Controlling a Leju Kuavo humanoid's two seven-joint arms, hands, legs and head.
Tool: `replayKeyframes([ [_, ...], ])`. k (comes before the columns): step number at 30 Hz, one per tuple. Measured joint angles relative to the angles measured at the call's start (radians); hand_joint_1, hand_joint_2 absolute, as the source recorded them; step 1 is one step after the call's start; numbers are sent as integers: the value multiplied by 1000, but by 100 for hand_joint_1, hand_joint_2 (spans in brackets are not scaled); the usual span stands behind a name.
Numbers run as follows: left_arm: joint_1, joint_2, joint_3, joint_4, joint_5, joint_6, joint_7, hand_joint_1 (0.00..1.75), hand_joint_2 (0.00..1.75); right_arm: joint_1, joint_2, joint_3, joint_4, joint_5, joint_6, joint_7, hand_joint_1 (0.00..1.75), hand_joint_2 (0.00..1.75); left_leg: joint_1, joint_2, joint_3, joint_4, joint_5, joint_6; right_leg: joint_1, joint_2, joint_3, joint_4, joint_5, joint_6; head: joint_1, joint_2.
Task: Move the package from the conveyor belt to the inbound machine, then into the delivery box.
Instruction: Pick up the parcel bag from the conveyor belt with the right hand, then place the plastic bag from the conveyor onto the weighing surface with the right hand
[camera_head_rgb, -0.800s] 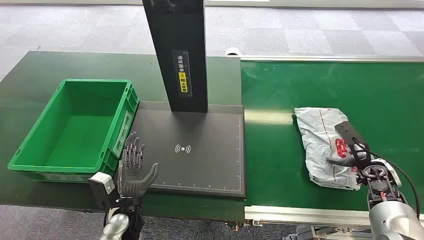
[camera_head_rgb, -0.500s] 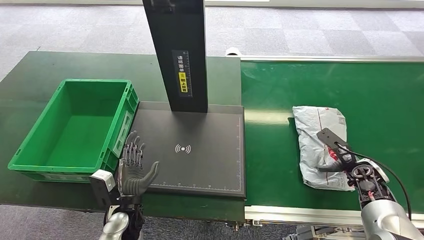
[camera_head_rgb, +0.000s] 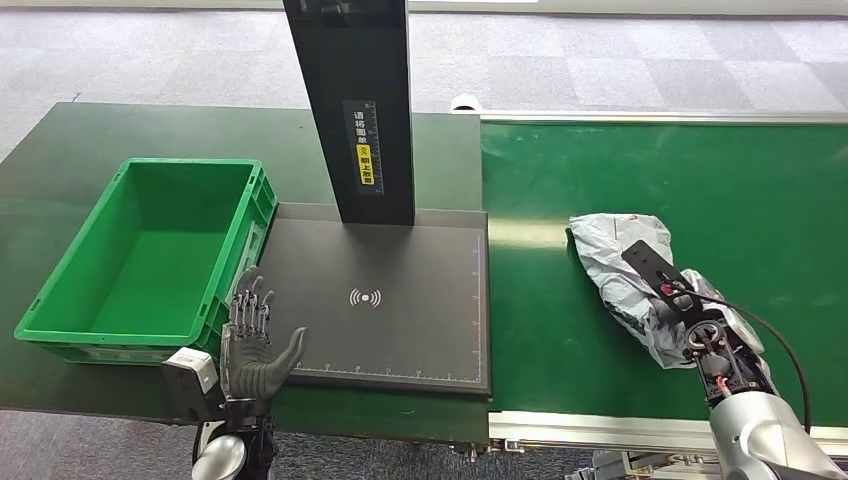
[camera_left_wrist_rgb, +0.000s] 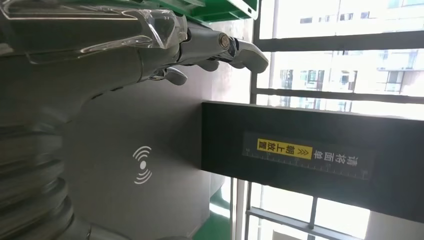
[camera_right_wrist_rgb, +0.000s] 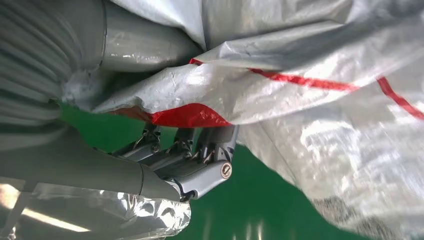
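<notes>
package (camera_head_rgb: 610, 262): crumpled grey-white plastic mailer w/ red stripes, on the green conveyor belt (camera_head_rgb: 760, 190), near its front edge; any print on it too small to read.
right hand (camera_head_rgb: 672, 312): clamped on the package's near end; in wrist view thumb lies over the plastic and dark fingers (camera_right_wrist_rgb: 200, 150) curl under it. That end looks lifted off the belt, but can't be sure.
left hand (camera_head_rgb: 252, 345): holds nothing, fingers apart and pointing up, at the front edge of the counter (camera_head_rgb: 60, 160), just beside the box's near corner.
scanner pad (camera_head_rgb: 400, 300): flat black plate betw. box and belt, white wireless-wave symbol (camera_head_rgb: 366, 297) near centre, ruler ticks along front and right edges.
post (camera_head_rgb: 352, 100): black upright at back of pad; label w/ Chinese text, white then a yellow patch, plus a scale; characters not readable from head view.
box (camera_head_rgb: 150, 255): green plastic crate, left of pad, touching it.
</notes>
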Motion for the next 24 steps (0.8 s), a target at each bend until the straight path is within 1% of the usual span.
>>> replayKeyframes([
  [3, 24, 0, 13, -27, -8, 4, 2, 0, 175, -8, 11, 10, -21, 1, -59, -24, 175, 175, 0, 0, 0, 0, 0, 0, 0, 0, 0, 0, 0, 0, 0, 0],
  [4, 31, 0, 17, -34, -10, 6, 2, 0, 175, -8, 15, 12, -32, 1, -94, -42, 175, 175, 0, 0, -1, 0, 0, 0, 0, 0, 0, 0, 0, 0, 0, 0],
  [6, 44, 0, 25, -46, -15, 9, -1, 0, 175, -7, 24, 14, -70, -8, -194, -97, 175, 175, 0, 0, -1, 0, 0, 0, 0, 0, 0, 0, 0, 0, 0, 0],
  [8, 53, 0, 33, -56, -17, 5, -12, 0, 175, 5, 35, 14, -149, -44, -283, -167, 175, 175, 0, 0, -1, 0, 0, 0, 0, 0, 0, 0, 0, 0, 0, 0],
  [10, 57, 0, 40, -65, -13, -5, -26, 0, 175, 34, 51, 17, -285, -102, -315, -216, 175, 175, 0, 0, -1, 0, 0, 0, 0, 0, 0, 0, 0, 0, 0, 0],
  [12, 56, 1, 46, -73, -9, -13, -35, 0, 175, 74, 67, 26, -438, -181, -286, -244, 175, 175, 0, -1, -1, 0, 0, 0, 0, -1, 0, 0, 0, 0, 0, 0],
  [14, 55, 2, 51, -85, -9, -19, -41, 0, 175, 117, 82, 45, -578, -270, -234, -271, 175, 175, 0, 0, -1, 0, 0, 0, 0, 0, -1, 0, 0, 0, 0, 0],
  [17, 49, 2, 61, -103, -9, -27, -43, 0, 175, 168, 100, 82, -738, -332, -195, -281, 175, 175, 1, 1, -1, 0, 0, 0, 1, 0, -1, 0, -1, -1, 0, 0],
  [20, 48, 3, 68, -114, -12, -30, -45, 0, 175, 194, 106, 106, -825, -357, -182, -291, 175, 175, 1, 0, -1, 0, 0, 0, 1, 0, -1, 0, -1, -1, 0, 0],
  [22, 47, 3, 71, -120, -17, -31, -51, 0, 175, 204, 110, 123, -863, -392, -141, -325, 175, 175, 1, 1, -1, 0, 0, 0, 0, 0, 0, 0, -1, -1, 1, 0],
  [24, 42, 5, 77, -132, -24, -32, -56, 0, 175, 218, 125, 156, -898, -430, -82, -370, 175, 175, 1, 1, 0, 0, 0, 0, 1, 1, 0, 0, -1, -1, 1, 0],
])
